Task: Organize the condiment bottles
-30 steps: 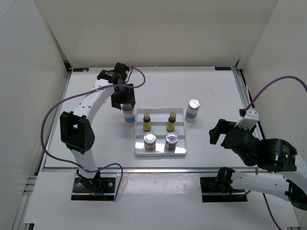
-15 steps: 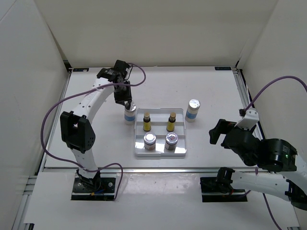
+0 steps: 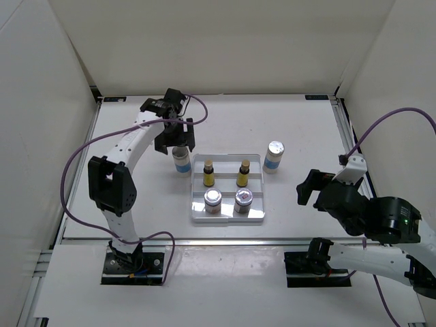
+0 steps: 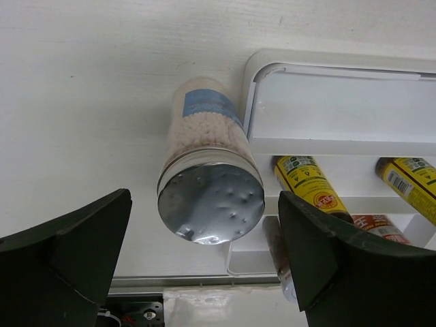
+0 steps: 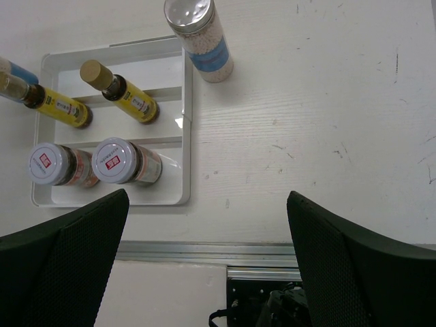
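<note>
Our left fingers [image 4: 61, 252] stand wide apart, flanking the white cylinder [image 4: 204, 136] with its dimpled silver cap; we see a red-labelled jar [image 4: 380, 227] half hidden. Our right fingers [image 5: 61, 259] gape likewise.

cylinders [image 4: 208, 170]: white, blue band, silver cap | jars [image 5: 126, 162]: red labels | tray [image 5: 186, 163]: white

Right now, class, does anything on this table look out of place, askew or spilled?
Nothing is spilled or tipped. The left white bottle stands outside the tray, by its far left corner under the open left gripper, and the right white bottle stands off its far right corner. The tray's far row is bare.
</note>
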### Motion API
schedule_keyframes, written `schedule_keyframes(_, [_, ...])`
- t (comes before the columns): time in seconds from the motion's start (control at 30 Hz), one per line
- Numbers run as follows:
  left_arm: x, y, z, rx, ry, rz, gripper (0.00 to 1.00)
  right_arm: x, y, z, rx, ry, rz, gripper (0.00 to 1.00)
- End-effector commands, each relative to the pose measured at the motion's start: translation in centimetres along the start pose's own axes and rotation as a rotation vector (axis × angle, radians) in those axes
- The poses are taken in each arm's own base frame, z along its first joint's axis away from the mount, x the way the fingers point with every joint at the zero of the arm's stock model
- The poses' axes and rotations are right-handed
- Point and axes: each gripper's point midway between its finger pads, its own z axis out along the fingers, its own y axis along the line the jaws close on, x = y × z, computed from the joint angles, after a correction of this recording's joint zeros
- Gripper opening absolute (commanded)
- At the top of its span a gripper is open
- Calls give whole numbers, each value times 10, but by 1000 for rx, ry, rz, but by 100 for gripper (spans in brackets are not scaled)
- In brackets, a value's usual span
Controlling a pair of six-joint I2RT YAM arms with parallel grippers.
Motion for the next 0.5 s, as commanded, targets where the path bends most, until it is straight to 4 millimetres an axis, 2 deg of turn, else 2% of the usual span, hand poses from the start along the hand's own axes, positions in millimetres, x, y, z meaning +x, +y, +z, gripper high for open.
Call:
schedule_keyframes(0.0, [3,2,8,-24,15,11,100,12,-29,-3,92,44,-124,100])
schedule_keyframes(0.13, [4,2,12,-29,25,12,100,12,-30,-3,87,41,-117,100])
schedule_keyframes(0.17, [5,2,15,-33,33,13,97,12,-30,-3,87,41,-117,100])
schedule_keyframes(0.33, [3,1,13,-29,25,21,71,12,-30,-3,87,41,-117,100])
schedule_keyframes(0.4, [-5,4,2,-37,-19,18,62,12,-30,-3,87,41,-117,100])
schedule_keyframes(0.47, [-10,3,-11,-45,-47,25,61,12,-30,-3,87,41,-117,100])
